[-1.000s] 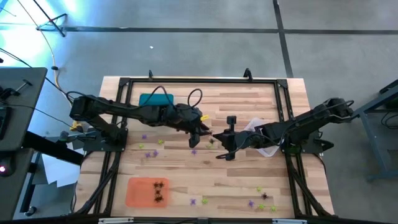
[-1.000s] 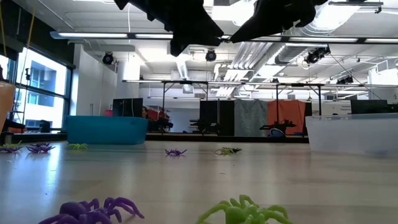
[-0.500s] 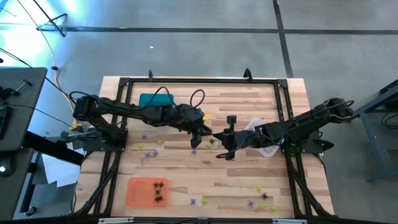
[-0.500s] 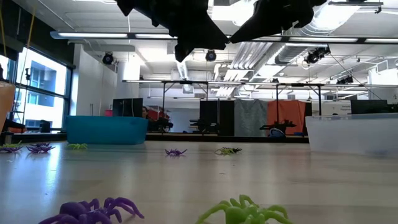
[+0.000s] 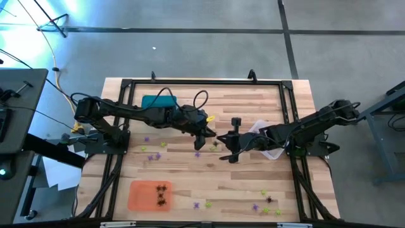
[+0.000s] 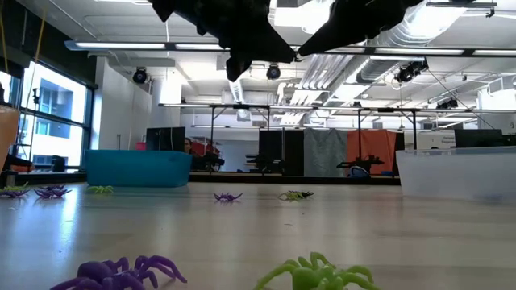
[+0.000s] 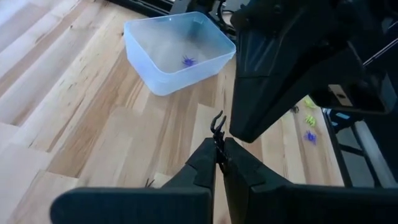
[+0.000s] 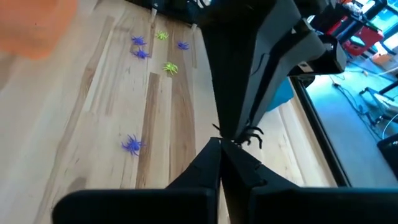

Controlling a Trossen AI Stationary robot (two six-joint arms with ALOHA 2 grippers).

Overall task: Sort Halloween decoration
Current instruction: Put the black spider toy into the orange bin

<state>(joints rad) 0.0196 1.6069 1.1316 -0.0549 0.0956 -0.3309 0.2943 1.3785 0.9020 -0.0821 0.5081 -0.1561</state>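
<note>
Over the middle of the table my left gripper (image 5: 207, 133) and right gripper (image 5: 221, 139) meet tip to tip, well above the wood. A tiny black spider (image 7: 217, 127) sits where they meet; it also shows in the right wrist view (image 8: 250, 135). My left gripper (image 7: 219, 152) is shut on it. My right gripper (image 8: 221, 146) looks shut, its tips right beside the spider. Purple and yellow-green spiders (image 5: 152, 145) lie loose on the table, and more lie at the near right (image 5: 267, 202). My left gripper pinches the black spider between its two fingertips (image 7: 210, 149), with the spider's legs (image 7: 217, 119) sticking out past them. The fingers slant down toward the table's right side. The spider is lifted clear of the table. I cannot tell whether my right gripper touches the spider.
A teal tray (image 5: 158, 102) stands at the far left. An orange tray (image 5: 142, 195) with black spiders (image 5: 162, 195) is at the near left. A clear tray (image 7: 155, 68) holding one purple spider (image 7: 188, 60) sits at the right, under my right arm.
My left gripper has shut on the black spider at my right gripper's tips. Both arms have stayed in place above the table's middle.
</note>
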